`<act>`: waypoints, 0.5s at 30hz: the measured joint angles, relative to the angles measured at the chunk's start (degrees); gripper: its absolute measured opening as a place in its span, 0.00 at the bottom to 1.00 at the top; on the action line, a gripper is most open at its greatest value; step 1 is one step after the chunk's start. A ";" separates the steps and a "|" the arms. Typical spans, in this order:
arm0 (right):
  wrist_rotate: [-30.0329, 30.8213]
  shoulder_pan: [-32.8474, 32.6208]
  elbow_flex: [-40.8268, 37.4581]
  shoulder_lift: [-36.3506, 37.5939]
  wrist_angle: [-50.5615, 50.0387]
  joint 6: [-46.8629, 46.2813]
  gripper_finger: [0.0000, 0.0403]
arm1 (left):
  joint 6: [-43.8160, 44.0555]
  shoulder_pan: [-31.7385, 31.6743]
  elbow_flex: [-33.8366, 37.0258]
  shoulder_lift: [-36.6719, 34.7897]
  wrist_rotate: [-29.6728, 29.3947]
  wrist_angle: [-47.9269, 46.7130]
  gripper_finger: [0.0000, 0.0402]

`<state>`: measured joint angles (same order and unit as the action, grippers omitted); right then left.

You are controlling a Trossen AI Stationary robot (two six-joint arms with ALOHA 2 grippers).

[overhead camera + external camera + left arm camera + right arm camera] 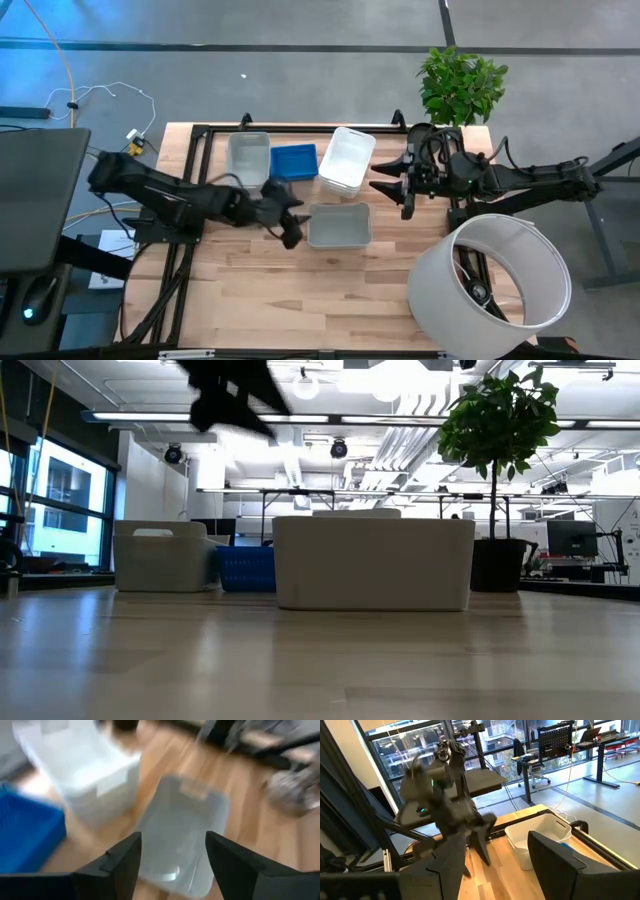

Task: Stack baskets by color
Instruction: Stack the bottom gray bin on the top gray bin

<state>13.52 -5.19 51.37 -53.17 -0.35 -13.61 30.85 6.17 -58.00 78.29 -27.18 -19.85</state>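
Left pincer (291, 222) released, hovering beside grey basket (339, 224), right pincer (397, 187) released near white baskets (346, 160)

Left arm's fingers (290, 222) just left of a lone basket (339, 224), three baskets (293, 161) behind, right arm's fingers (398, 190) opposite

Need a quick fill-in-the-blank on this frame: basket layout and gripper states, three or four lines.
1. The blue perforated plastic basket sits between the translucent grey plastic basket and the stack of ____ plastic baskets.
2. The left gripper hangs beside a second grey basket with its fingers ____.
3. The right gripper holds ____.
4. The large white cylinder lies under the ____ arm.

Missing: white; open; nothing; right
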 joint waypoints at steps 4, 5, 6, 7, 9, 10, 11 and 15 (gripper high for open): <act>0.00 0.00 0.00 0.00 -0.77 -0.95 0.50 | 13.85 -0.10 0.00 6.27 0.02 -4.94 0.54; 0.00 0.00 0.00 0.00 -0.81 -0.93 0.50 | 18.15 -0.13 0.00 7.68 0.22 -5.79 0.54; 0.00 0.00 0.00 0.00 -0.93 -0.93 0.50 | 21.79 -0.18 0.00 8.96 0.75 -6.53 0.54; 0.00 0.00 0.00 0.00 -1.08 -0.93 0.50 | 24.82 -0.28 0.00 10.22 1.43 -6.65 0.54; 0.00 0.00 0.00 0.00 -1.15 -0.93 0.50 | 28.83 -0.33 0.00 12.24 2.89 -6.59 0.53; 0.00 0.00 0.00 0.00 -1.15 -0.93 0.50 | 30.32 -0.31 0.00 13.20 3.11 -6.32 0.53; 0.00 0.00 0.00 0.00 -1.15 -0.93 0.50 | 31.50 -0.31 -0.02 14.12 3.36 -5.87 0.53; 0.02 0.00 0.00 0.00 -1.22 -0.93 0.50 | 34.99 -0.28 -0.02 16.57 3.70 -5.19 0.53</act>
<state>13.54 -5.19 51.37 -53.17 -1.57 -14.55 65.83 5.89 -58.02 94.87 -23.48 -25.04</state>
